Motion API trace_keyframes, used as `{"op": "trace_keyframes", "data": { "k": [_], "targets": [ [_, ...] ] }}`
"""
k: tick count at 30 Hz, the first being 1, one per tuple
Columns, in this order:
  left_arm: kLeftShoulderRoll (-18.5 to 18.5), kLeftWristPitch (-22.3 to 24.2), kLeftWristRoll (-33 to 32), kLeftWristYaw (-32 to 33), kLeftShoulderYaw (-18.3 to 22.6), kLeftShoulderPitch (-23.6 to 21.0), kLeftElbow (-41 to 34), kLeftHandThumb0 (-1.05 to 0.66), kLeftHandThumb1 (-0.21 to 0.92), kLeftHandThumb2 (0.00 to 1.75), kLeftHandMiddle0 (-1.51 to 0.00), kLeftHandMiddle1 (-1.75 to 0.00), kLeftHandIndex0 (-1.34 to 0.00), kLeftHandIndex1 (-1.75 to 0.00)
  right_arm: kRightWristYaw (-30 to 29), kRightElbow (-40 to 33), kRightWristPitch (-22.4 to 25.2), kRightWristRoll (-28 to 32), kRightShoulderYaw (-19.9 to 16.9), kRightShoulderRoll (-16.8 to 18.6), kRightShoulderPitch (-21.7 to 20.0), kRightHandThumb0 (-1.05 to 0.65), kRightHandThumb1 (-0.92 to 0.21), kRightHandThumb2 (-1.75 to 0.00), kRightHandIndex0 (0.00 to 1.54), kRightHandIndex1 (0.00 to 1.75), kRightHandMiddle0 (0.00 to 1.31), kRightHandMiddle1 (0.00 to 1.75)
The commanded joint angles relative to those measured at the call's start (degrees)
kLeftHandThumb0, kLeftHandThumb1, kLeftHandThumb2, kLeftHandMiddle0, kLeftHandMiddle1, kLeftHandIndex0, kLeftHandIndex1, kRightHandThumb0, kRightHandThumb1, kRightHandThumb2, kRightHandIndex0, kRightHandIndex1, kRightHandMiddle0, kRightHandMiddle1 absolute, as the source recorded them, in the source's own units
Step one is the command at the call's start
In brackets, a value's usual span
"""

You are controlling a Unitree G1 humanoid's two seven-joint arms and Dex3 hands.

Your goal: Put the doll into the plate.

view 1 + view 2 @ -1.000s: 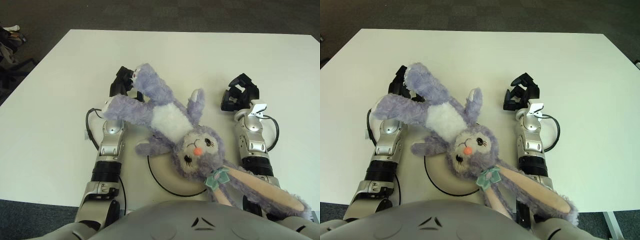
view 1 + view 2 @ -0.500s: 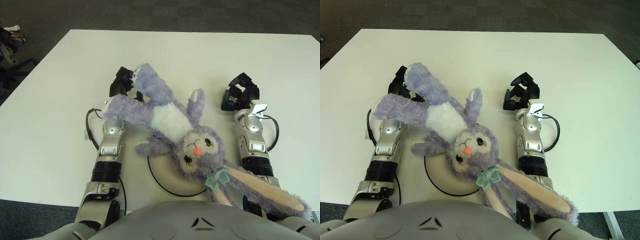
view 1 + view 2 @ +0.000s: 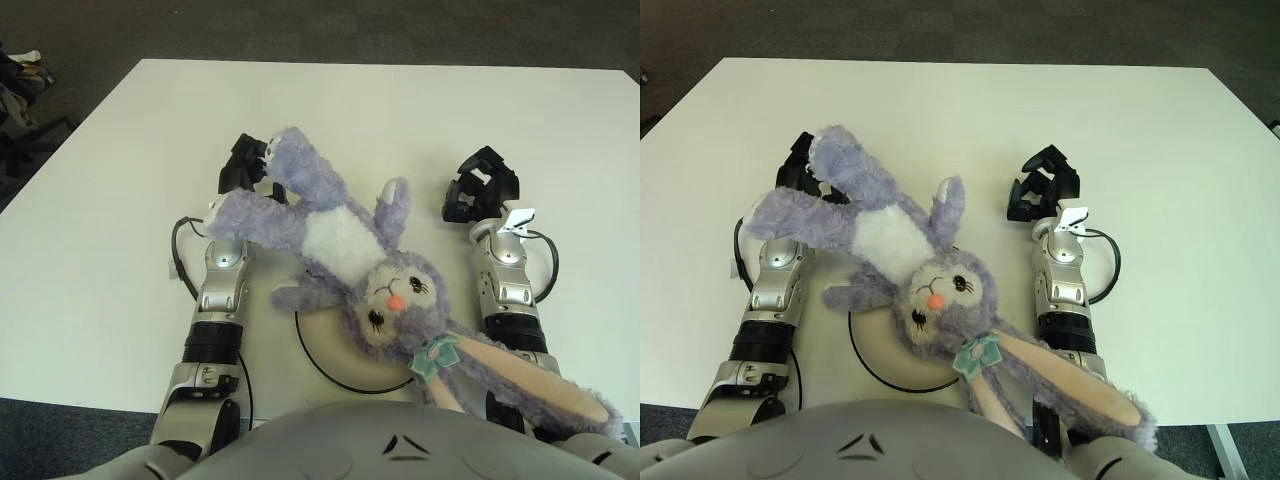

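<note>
The purple rabbit doll [image 3: 350, 255] lies sprawled near the front edge of the white table [image 3: 100, 200], its head over the black-rimmed plate [image 3: 320, 355] and its legs reaching the left hand [image 3: 243, 165]. Whether that hand grips the doll's foot I cannot tell. The right hand [image 3: 478, 190], fingers curled and empty, shows right of the doll.

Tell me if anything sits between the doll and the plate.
Nothing visible does. The doll already lies with its head over the plate, while its legs drape over the left hand. The right hand shows empty beside it.
</note>
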Motion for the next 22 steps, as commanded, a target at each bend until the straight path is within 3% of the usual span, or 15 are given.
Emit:
{"op": "trace_keyframes", "data": {
  "k": [1, 22],
  "targets": [
    [-0.77, -0.77, -0.28, -0.49, -0.02, 2.32, 2.12, -0.01, 0.24, 1.41, -0.55, -1.75, -0.54, -1.75, 0.2, 0.85, -1.09, 0.18, -0.52, 0.01, 0.7, -0.01, 0.06, -1.75, 0.91, 1.75, 0.65, 1.75],
    [-0.68, -0.79, -0.8, -1.86, 0.21, 2.26, 2.4, -0.01, 0.24, 1.42, -0.56, -1.75, -0.55, -1.75, -1.9, 0.83, -1.07, -0.39, -0.81, 0.75, 0.43, -0.01, 0.08, -1.75, 0.94, 1.68, 0.68, 1.75]
  ]
}}
